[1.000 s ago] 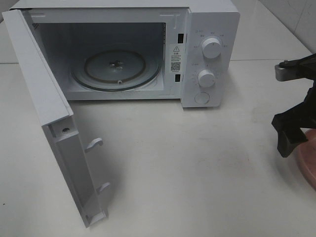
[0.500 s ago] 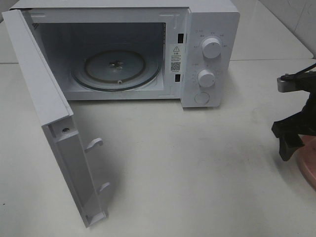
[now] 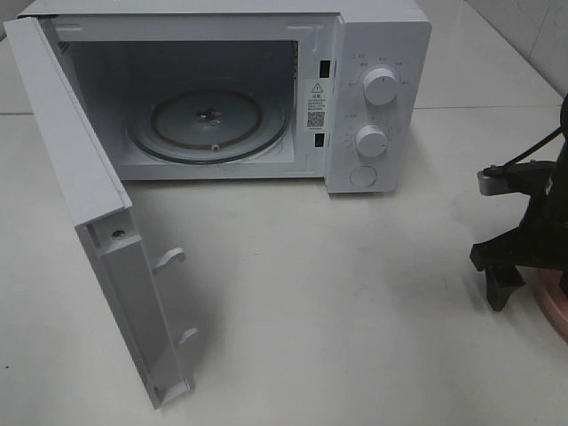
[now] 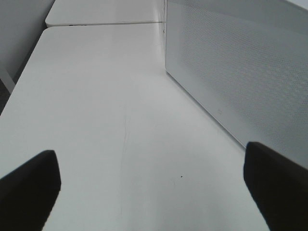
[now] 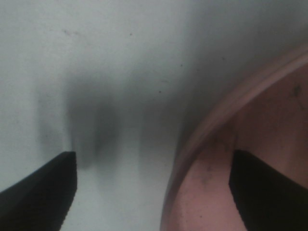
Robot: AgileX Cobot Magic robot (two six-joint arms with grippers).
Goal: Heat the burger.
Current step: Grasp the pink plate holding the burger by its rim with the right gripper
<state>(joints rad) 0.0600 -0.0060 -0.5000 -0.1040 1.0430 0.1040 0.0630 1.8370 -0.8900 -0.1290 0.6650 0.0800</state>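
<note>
**Desk:** Where is the burger?

**Photographer:** Out of every view. Only the pink plate (image 3: 552, 306) shows, cut off by the right edge of the high view. The right wrist view gives bare plate floor and rim, but no bun.

**Desk:** What has changed?

**Photographer:** The right gripper (image 5: 154, 192) has dropped and slid toward the camera over the past second, coming down to the plate's left rim. Its jaws stand wide with nothing in them. One finger is over the table and the other over the plate, so they straddle the rim.

**Desk:** Meaning?

**Photographer:** Probably a pinch on the rim is being set up, so that the plate and whatever sits on it travel together. The task looks barely begun, and nothing is lifted yet.

**Desk:** The other arm?

**Photographer:** The left gripper (image 4: 153, 192) hangs low over the table, fully spread and empty. It is beside a white dotted panel, likely the outer face of the door.

**Desk:** Room to move?

**Photographer:** Plenty. The table (image 3: 355, 293) lies bare between the plate and the microwave (image 3: 377, 53). The door (image 3: 80, 177) is swung wide to the left, and the turntable (image 3: 209, 124) carries nothing. The tight spots I'd expect are the right side of the opening and its low ceiling, given a tall load. A thin rim grip could also let the plate tilt.
</note>
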